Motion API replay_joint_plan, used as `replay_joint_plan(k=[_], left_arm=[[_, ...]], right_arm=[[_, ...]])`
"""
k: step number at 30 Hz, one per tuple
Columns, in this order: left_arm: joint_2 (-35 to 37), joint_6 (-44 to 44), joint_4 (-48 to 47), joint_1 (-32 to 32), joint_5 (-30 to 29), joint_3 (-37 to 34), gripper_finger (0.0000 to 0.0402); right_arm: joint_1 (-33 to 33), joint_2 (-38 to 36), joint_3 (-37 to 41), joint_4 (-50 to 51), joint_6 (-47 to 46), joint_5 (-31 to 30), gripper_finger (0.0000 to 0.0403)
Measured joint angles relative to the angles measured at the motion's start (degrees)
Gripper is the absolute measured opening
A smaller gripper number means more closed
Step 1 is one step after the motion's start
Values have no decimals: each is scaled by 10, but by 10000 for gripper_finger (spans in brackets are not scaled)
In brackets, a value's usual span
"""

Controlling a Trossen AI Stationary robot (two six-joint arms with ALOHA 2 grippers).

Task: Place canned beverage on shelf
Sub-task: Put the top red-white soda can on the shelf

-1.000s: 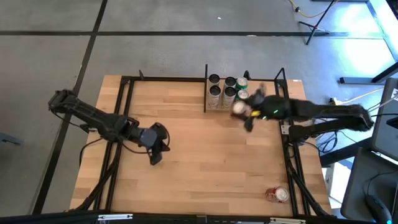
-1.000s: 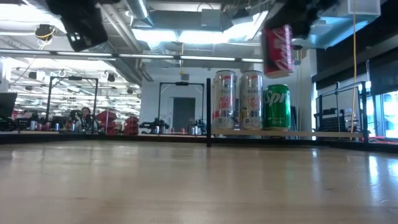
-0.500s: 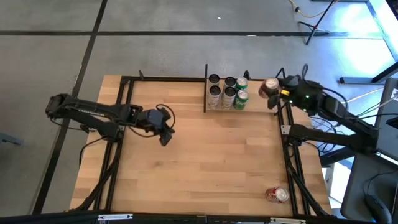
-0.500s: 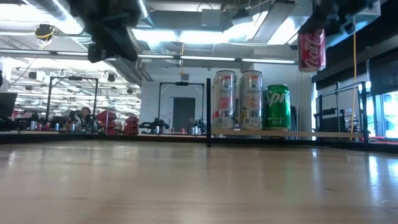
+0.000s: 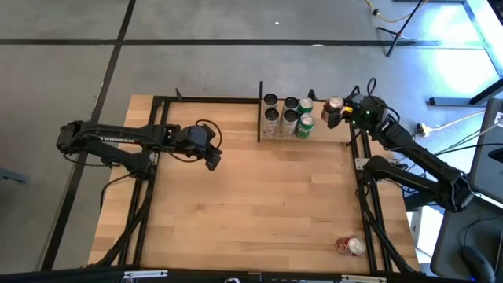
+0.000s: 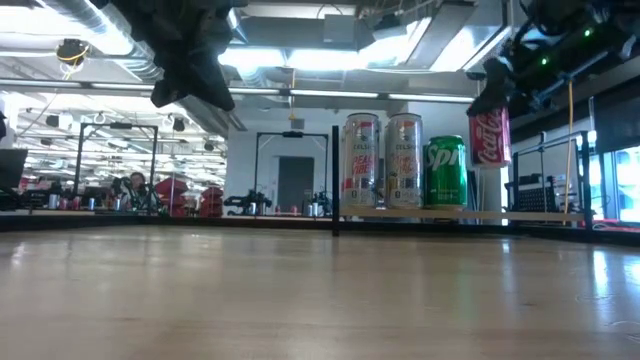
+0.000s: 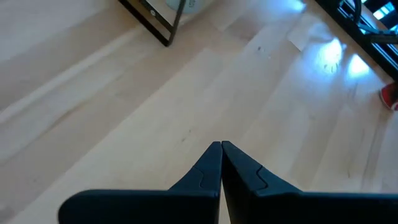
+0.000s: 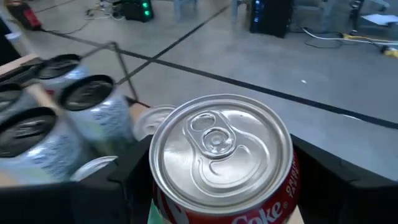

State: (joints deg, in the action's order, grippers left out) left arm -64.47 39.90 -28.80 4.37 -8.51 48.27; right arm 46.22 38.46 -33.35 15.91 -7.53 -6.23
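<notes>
- Red cola can (image 6: 489, 137) sits clamped upright in our right gripper (image 5: 339, 112), lifted above the shelf (image 6: 530, 214), its silver top facing up.
- Just beside that gripper we see green and silver cans (image 5: 288, 116) standing on the shelf.
- Our left gripper (image 5: 211, 159) hangs over bare tabletop (image 5: 259, 204), fingers pressed together, well apart from the cans.

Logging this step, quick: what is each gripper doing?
Left gripper: shut, empty, above the table.
Right gripper: shut on the red can, beside the shelf's cans.
</notes>
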Motion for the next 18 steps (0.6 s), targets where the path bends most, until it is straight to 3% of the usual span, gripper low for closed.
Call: replay_joint_plan(k=[11, 18], left_arm=[[0, 0, 1, 25, 0, 0, 3], [0, 0, 3, 27, 1, 0, 3]], right_arm=[[76, 42, 75, -110, -25, 82, 271], [75, 83, 89, -138, -13, 84, 271]])
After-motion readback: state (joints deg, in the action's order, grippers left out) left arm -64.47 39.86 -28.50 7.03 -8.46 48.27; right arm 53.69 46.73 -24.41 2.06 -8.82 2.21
